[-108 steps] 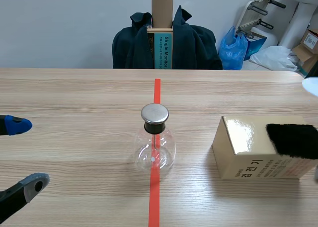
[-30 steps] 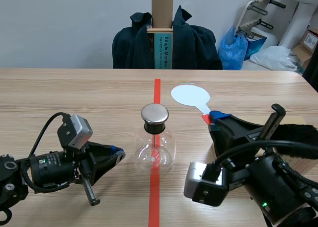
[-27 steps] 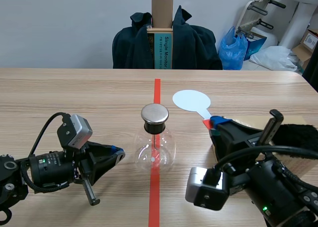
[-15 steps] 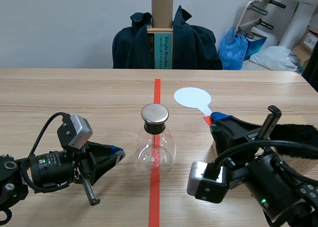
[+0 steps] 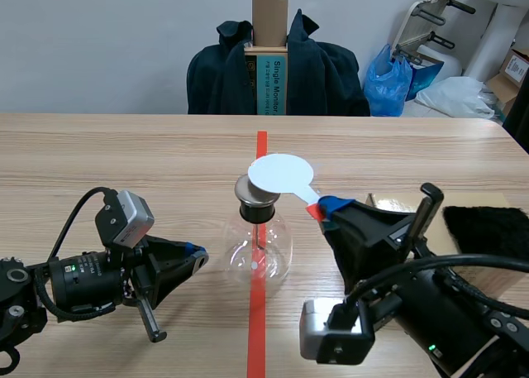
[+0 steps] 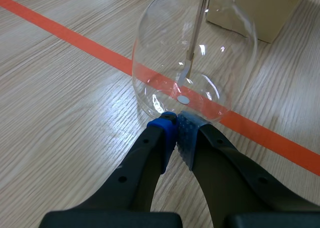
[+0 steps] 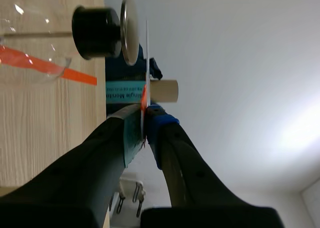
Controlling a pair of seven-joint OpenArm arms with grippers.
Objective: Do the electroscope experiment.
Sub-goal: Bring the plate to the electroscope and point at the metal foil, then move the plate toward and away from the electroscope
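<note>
The electroscope is a clear glass flask point(image 5: 258, 247) with a black stopper and a round metal cap point(image 5: 254, 193), standing on the red tape line. My right gripper point(image 5: 325, 206) is shut on the red handle of a white disc paddle point(image 5: 281, 174). The disc hovers flat just over the cap's right side. In the right wrist view the paddle point(image 7: 147, 53) shows edge-on next to the cap point(image 7: 131, 32). My left gripper point(image 5: 195, 253) lies low on the table left of the flask, shut on nothing. Its fingertips point(image 6: 176, 124) sit at the foot of the flask point(image 6: 195, 63).
A tan box point(image 5: 388, 203) stands behind my right arm, with a black fur cloth point(image 5: 488, 233) at its right. Across the table a chair draped in a dark jacket point(image 5: 277, 76) holds a cardboard box. Bags point(image 5: 388, 80) lie at the back right.
My right gripper has carried the white paddle leftward and nearer, from right of the tape line to over the flask's cap. The left arm has moved down and toward the flask.
</note>
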